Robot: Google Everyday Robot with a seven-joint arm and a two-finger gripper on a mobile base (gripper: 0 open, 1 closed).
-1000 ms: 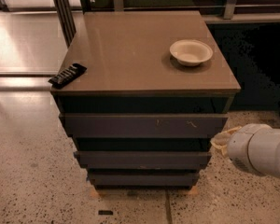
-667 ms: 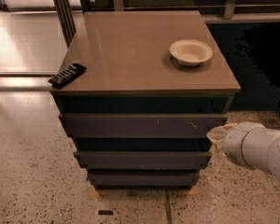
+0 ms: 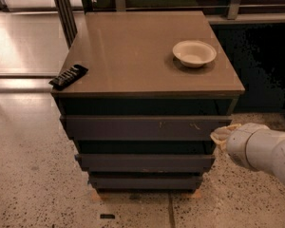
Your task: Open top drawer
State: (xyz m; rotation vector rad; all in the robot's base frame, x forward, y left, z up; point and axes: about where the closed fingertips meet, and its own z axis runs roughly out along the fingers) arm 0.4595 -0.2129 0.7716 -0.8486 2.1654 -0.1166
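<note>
**Q:** Showing what, exactly?

**A:** The gripper [image 3: 222, 136] at the right end of the top drawer [image 3: 140, 127], its pale tip at the panel's end edge, touching or just short of it; whether the gripper is open or closed cannot be told.

**Q:** Where does the drawer lie?

**A:** It stretches away to the gripper's left, directly under the bench [image 3: 133, 46]. It is the widest of three dark fronts, with pale scratches on the stretch nearest the gripper; the two narrower fronts [image 3: 145, 163] sit below the gripper and to its left.

**Q:** How should it handle?

**A:** Probably as a stiff, flat panel that will not flex. The face is smooth and has no handle, so a flat push or pinch there would likely slip. The load inside is unknown, so the pull may be light or heavy.

**Q:** Where to take hold?

**A:** Most likely the top lip, at the dark recess just above the gripper and to its left, or the end edge beside the tip; hooked there, a straight steady pull seems best.

**Q:** Anything else of note?

**A:** A pale bowl [image 3: 194, 52] sits above the gripper, slightly left, and a black object [image 3: 68, 76] far to its left at the bench corner. Both look light, and a jerk could shift them.
</note>
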